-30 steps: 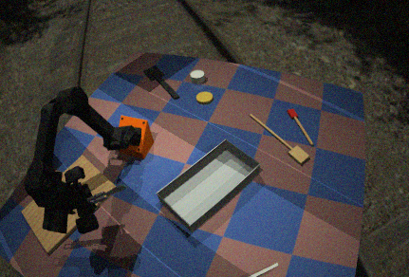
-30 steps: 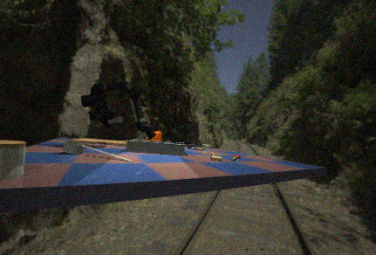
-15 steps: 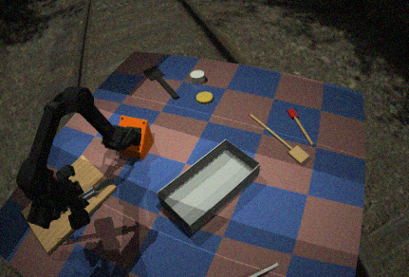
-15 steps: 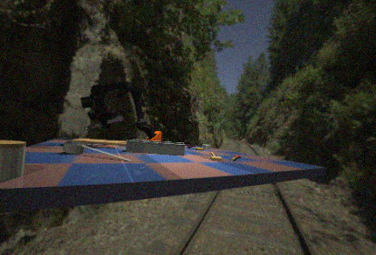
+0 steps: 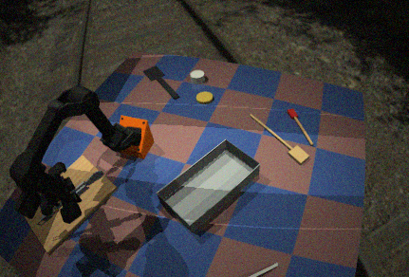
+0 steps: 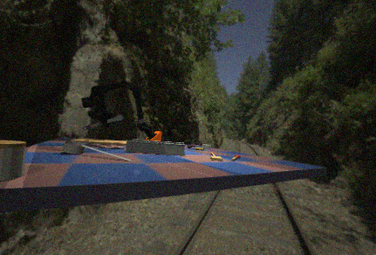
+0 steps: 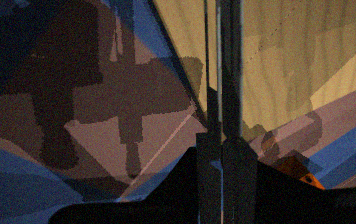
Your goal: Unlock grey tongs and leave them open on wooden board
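Note:
The grey tongs (image 5: 87, 183) (image 6: 115, 119) (image 7: 232, 75) are held in my gripper (image 5: 67, 195) (image 6: 99, 118) (image 7: 207, 152), which is shut on them. In the exterior view they hang well above the table, roughly level with a slight tilt. Their arms lie close together in the wrist view; whether the lock is engaged cannot be seen. The wooden board (image 5: 93, 166) (image 7: 300, 30) lies beneath the gripper and tongs in the top view. The roasting tin (image 5: 192, 167) (image 6: 154, 148) stands to the right of the board, with nothing across it.
The orange arm mount (image 5: 147, 141) (image 6: 157, 135) is behind the board. A dark spatula (image 5: 160, 82), a white cylinder (image 5: 197, 76) and a yellow disc (image 5: 204, 98) are at the back. A wooden spatula (image 5: 298, 154) and a red-tipped brush (image 5: 293, 114) lie right of the tin.

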`<control>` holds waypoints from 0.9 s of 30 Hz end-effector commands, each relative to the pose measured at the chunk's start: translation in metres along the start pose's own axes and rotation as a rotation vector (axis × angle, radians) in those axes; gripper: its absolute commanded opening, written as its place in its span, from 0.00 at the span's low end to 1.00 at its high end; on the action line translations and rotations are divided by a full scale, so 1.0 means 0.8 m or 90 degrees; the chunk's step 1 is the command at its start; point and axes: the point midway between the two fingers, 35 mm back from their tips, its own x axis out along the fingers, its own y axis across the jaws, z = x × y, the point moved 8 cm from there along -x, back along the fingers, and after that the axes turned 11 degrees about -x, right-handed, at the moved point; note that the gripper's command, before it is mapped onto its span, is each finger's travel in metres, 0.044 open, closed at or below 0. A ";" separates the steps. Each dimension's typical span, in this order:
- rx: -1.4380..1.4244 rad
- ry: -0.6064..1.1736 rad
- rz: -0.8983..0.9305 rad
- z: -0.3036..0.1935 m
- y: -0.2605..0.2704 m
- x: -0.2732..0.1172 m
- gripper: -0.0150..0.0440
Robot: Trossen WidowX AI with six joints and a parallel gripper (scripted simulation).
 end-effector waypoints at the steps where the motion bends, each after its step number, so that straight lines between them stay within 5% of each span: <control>1: -0.020 -0.006 0.013 0.003 -0.011 -0.003 0.00; 27: -0.140 -0.099 0.050 0.012 -0.080 -0.026 0.00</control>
